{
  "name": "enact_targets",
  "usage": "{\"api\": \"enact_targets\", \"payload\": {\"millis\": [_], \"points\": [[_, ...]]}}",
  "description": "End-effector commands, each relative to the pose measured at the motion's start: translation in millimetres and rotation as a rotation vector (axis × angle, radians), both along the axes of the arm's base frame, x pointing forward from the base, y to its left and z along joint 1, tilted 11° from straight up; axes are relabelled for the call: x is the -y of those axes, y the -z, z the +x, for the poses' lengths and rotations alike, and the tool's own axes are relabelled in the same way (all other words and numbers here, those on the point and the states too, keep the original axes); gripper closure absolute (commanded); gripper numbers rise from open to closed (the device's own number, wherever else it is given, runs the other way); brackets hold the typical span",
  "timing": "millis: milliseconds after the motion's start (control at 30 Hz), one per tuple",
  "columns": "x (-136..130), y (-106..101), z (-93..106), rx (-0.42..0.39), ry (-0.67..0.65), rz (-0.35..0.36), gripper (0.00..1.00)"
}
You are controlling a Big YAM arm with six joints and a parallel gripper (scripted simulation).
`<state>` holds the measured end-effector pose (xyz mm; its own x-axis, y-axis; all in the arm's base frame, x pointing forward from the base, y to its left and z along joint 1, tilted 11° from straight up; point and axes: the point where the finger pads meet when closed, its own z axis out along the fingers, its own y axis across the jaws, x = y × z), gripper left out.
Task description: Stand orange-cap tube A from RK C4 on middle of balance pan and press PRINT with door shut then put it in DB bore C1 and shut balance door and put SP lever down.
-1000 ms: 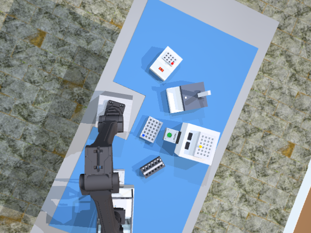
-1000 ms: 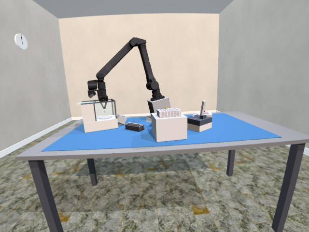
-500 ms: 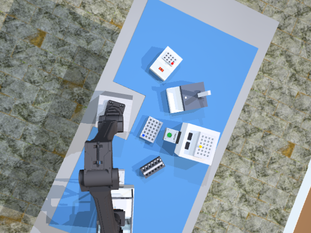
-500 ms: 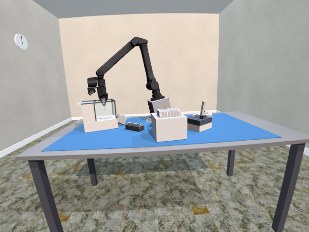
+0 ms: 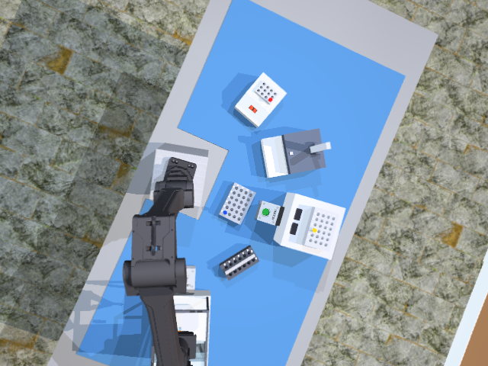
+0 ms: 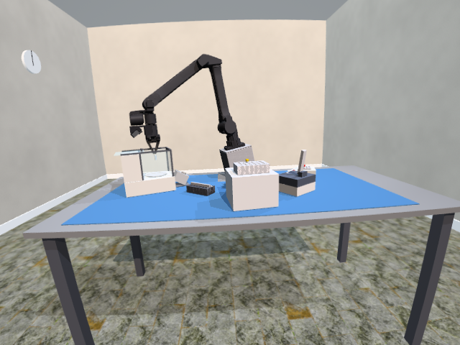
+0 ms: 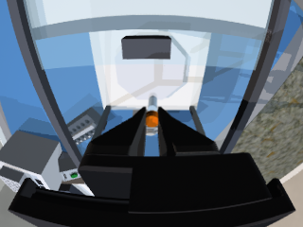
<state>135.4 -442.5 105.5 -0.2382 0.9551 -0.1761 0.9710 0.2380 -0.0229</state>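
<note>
- A white clock (image 6: 31, 61) hangs on the grey left wall (image 6: 59, 111); pale skirting runs along its foot.
- The balance (image 6: 149, 187) stands at this end of the worktop (image 5: 398, 31) (image 6: 371, 182), its top door (image 6: 129, 152) slid open.
- Above the pan (image 6: 156, 173), the hand (image 6: 154, 149) (image 7: 151, 112) points down with its fingers clamped on tube A (image 6: 155, 157) (image 7: 151, 119), orange cap between the tips. The tube hangs upright in the glass box, apart from the pan.
- The black magnet block (image 5: 239, 262) (image 6: 200, 188) sits beside the balance, on the blue mat (image 5: 335, 78) (image 6: 353, 196).
- The beige rear wall (image 6: 274, 93) spans the room beneath a grey ceiling (image 6: 208, 8).
- The white mixer (image 5: 287, 232) (image 6: 252, 191) bears a yellow-capped tube.
- The spectrophotometer (image 5: 299, 165) (image 6: 297, 182) has its lever (image 5: 319, 147) (image 6: 302, 161) raised.
- The dry block (image 5: 252, 117) (image 6: 311, 170) shows partly behind it, holding a red-capped tube.
- The right wall (image 6: 393, 93) is grey; mottled stone flooring (image 5: 393, 157) (image 6: 230, 297) lies under the worktop's dark legs (image 6: 427, 274).
</note>
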Motion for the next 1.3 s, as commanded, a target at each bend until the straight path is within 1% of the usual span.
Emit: {"api": "enact_targets", "payload": {"millis": [0, 167, 233, 300, 333, 400, 633, 700, 800, 867, 900, 1000, 1167, 1267], "points": [[20.3, -43.0, 11.5, 0.026, 0.004, -0.078, 0.91], [18.5, -47.5, 11.4, 0.023, 0.004, -0.071, 0.91], [17.6, -54.9, 10.8, 0.026, 0.005, -0.079, 0.91], [17.6, -54.9, 10.8, 0.026, 0.005, -0.079, 0.91], [17.8, -44.9, 10.9, 0.018, 0.004, -0.055, 0.91], [16.3, -60.0, 11.0, 0.026, 0.003, -0.079, 0.91], [13.6, -71.9, 10.3, 0.026, 0.004, -0.080, 0.91], [13.1, -70.7, 10.7, 0.023, 0.003, -0.071, 0.91], [11.6, -80.4, 10.0, 0.027, 0.004, -0.081, 0.91], [11.6, -80.4, 10.0, 0.027, 0.004, -0.081, 0.91], [12.6, -70.5, 9.6, 0.018, 0.006, -0.057, 0.91], [10.0, -87.2, 9.7, 0.027, 0.004, -0.081, 0.91], [7.9, -95.6, 9.4, 0.027, 0.004, -0.082, 0.91], [7.4, -96.2, 9.2, 0.023, 0.004, -0.072, 0.91]]}}
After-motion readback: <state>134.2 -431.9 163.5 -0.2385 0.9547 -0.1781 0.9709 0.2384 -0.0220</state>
